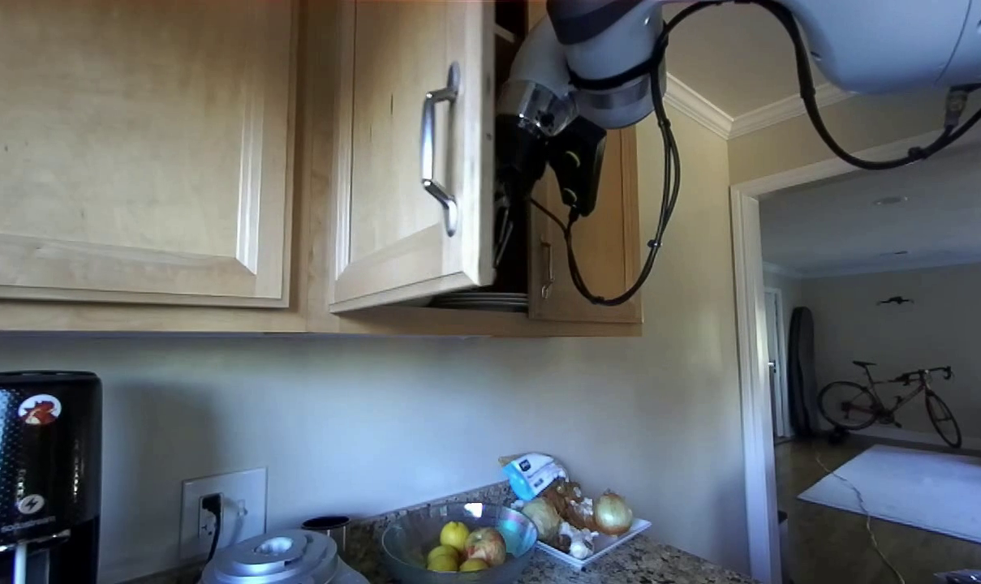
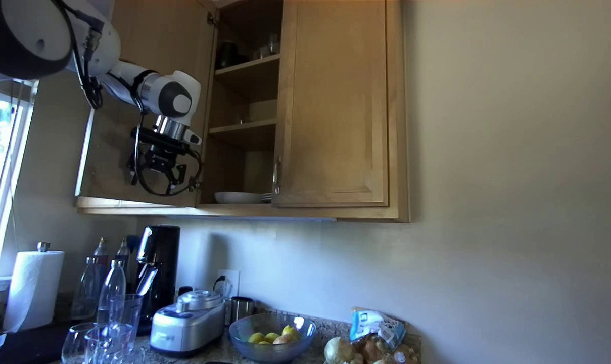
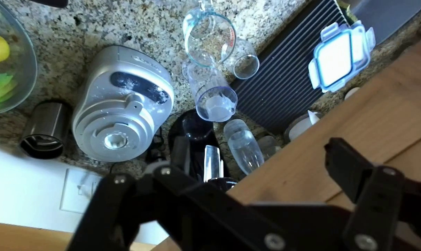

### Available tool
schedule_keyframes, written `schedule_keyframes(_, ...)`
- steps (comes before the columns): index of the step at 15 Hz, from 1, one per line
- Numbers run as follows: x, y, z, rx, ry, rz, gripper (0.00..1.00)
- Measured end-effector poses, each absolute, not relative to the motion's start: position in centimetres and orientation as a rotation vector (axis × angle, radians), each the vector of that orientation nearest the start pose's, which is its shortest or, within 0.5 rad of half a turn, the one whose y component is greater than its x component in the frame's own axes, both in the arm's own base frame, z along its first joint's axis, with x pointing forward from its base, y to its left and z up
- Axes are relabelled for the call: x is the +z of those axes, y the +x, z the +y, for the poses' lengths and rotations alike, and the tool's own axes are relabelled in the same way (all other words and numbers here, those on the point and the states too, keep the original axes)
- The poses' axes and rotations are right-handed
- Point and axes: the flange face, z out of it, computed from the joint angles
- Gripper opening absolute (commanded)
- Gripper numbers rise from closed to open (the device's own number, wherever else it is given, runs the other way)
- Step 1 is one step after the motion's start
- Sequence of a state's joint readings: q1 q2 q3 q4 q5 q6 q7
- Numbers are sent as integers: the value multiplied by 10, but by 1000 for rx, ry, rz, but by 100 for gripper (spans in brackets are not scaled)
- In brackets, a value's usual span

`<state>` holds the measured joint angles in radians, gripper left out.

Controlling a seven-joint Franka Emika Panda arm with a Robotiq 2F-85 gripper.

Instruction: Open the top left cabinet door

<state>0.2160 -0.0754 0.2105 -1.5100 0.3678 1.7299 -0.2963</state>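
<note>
The top left cabinet door [image 1: 401, 162], light honey wood with a framed panel, stands swung out from the cabinet in both exterior views. Its silver bar handle [image 1: 428, 138] is on the outer face. The inner face [image 2: 179, 45] shows in an exterior view, with open shelves beside it. My gripper [image 1: 504, 227] is on the door's inner side, near its lower free edge. In an exterior view, the gripper [image 2: 156, 174] hangs in front of the inner face. In the wrist view, the gripper [image 3: 256, 143] has its fingers apart, with door wood [image 3: 294, 170] behind. Contact cannot be told.
The right cabinet door [image 2: 335, 111] is shut. A wide handleless door [image 1: 125, 146] adjoins the open door. A white bowl [image 2: 238, 197] sits on the bottom shelf. A food processor [image 3: 123, 104], glasses [image 3: 210, 38] and a fruit bowl [image 2: 272, 336] stand on the counter below.
</note>
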Motion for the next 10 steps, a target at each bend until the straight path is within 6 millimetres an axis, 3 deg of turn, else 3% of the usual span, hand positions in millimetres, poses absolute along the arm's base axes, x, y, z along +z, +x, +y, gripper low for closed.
schedule_keyframes(3,716,484,259,-405,-2591,-945,100)
schedule_keyframes(10,705,523,213,-656,-2697,-524,100)
